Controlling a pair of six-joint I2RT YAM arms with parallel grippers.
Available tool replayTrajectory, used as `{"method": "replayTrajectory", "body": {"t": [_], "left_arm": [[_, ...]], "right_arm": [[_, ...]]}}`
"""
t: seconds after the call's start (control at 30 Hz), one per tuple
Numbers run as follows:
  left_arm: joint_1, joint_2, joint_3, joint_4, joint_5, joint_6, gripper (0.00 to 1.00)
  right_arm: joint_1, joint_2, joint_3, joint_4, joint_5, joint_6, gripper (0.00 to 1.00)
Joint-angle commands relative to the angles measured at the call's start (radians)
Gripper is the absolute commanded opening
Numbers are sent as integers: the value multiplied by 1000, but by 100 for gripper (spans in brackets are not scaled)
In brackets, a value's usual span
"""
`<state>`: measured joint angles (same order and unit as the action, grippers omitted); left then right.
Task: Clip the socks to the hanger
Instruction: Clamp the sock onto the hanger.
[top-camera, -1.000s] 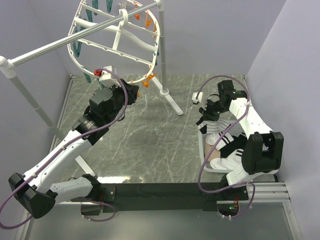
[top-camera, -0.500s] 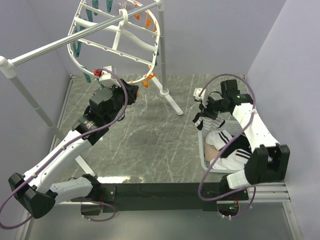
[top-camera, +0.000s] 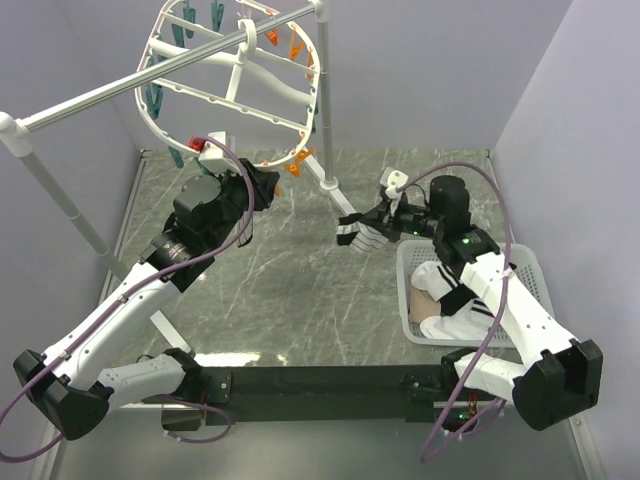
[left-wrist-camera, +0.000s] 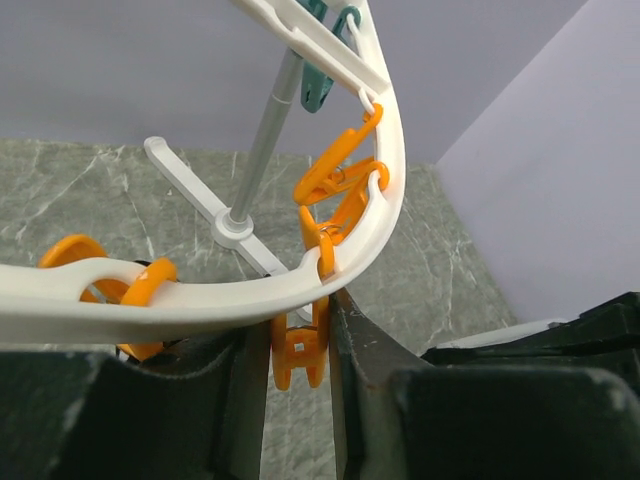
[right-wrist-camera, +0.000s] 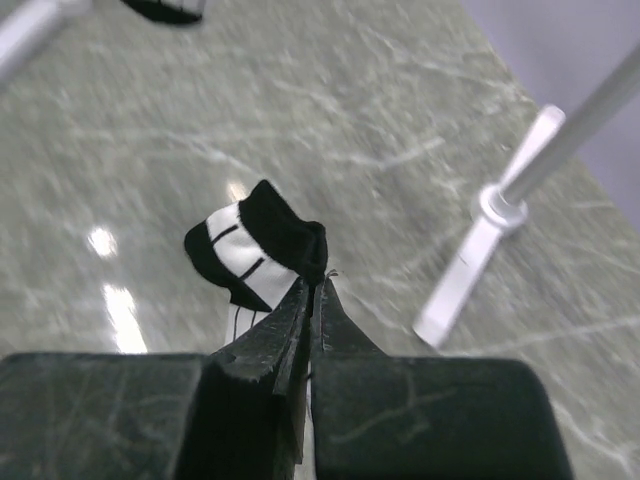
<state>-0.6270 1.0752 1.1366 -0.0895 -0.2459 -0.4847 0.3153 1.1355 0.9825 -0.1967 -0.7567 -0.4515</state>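
striped sock (right-wrist-camera: 255, 245): black and white, pinched at one edge in the closed right tool (right-wrist-camera: 312, 292), held above the grey surface (top-camera: 300, 290), left of the white basket (top-camera: 522, 262) holding the other socks (top-camera: 462, 302). hanger (top-camera: 312, 110): white oval frame hung on the silver rail (top-camera: 130, 85), far left. left tool (left-wrist-camera: 300, 345): clamped on an orange clip (left-wrist-camera: 297, 358) at the hanger's lower rim.
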Motion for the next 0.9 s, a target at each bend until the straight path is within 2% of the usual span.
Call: {"method": "replayTrajectory", "body": {"t": [0.0,0.03,0.1,0.2,0.37,0.53,0.6,0.87], "left_arm": [[9,-14,87,30,34,34,24],[9,-11,98,25,43,32,24],[9,-11,112,27,53,18,24],[9,-17,106,40,66,-14,24],[10,-8,110,43,65,-57,24],[9,-4,121,39,22,-86,25],[10,-8,121,39,7,-94,25],[9,-17,129,47,33,-65,25]], "right_arm": [[91,-43,-45,355,141,279,0],[105,-45,-56,390,214,325,0],[134,-39,-44,424,256,423,0],[175,-13,13,398,385,531,0],[316,-5,-8,508,488,580,0],[461,-3,-36,655,848,591,0],[491,0,-33,684,919,614,0],[515,43,-19,706,881,643,0]]}}
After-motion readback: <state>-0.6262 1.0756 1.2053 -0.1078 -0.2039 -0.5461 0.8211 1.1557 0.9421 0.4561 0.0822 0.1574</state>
